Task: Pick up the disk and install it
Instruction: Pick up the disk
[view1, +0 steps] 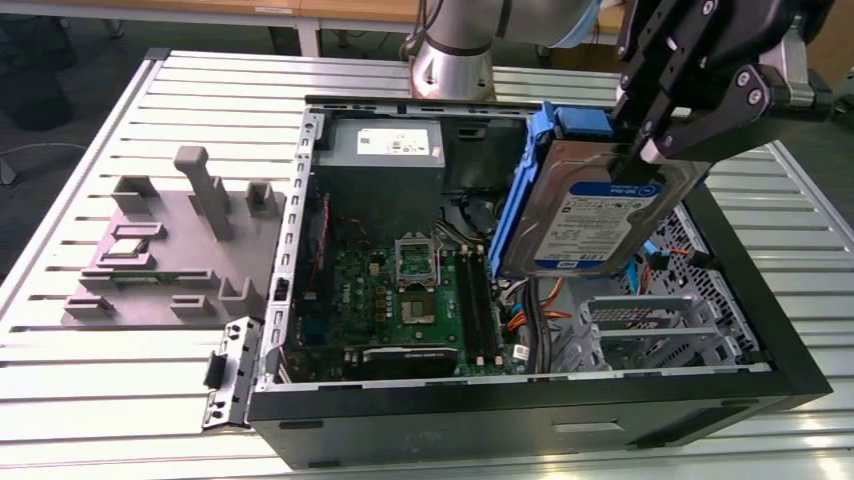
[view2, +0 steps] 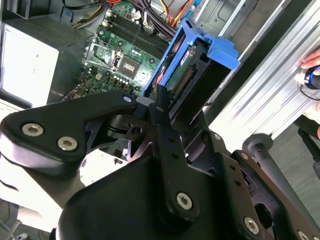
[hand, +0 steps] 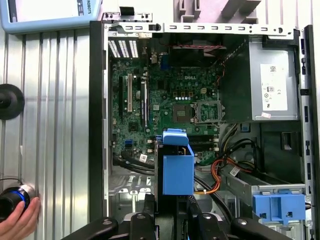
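Note:
The disk (view1: 598, 215) is a silver hard drive with a white-and-blue label and blue carrier rails. It hangs tilted on edge above the open computer case (view1: 287, 250), over the drive-bay side at the exterior view's right. My gripper (view1: 638, 150) is shut on its upper end. In the second wrist view the fingers (view2: 159, 107) clamp the disk (view2: 192, 70) by its end, its connector edge showing. In the first wrist view the disk's blue carrier (hand: 176, 167) sticks out from the gripper above the motherboard (hand: 165, 110).
A grey power-supply box (view1: 384, 150) sits at the case's far end. A bare blue bracket (hand: 279, 206) lies in the drive bay. A grey fixture block (view1: 167, 250) stands on the slatted table at the exterior view's left. A person's hand (hand: 17, 220) rests on a control beside the case.

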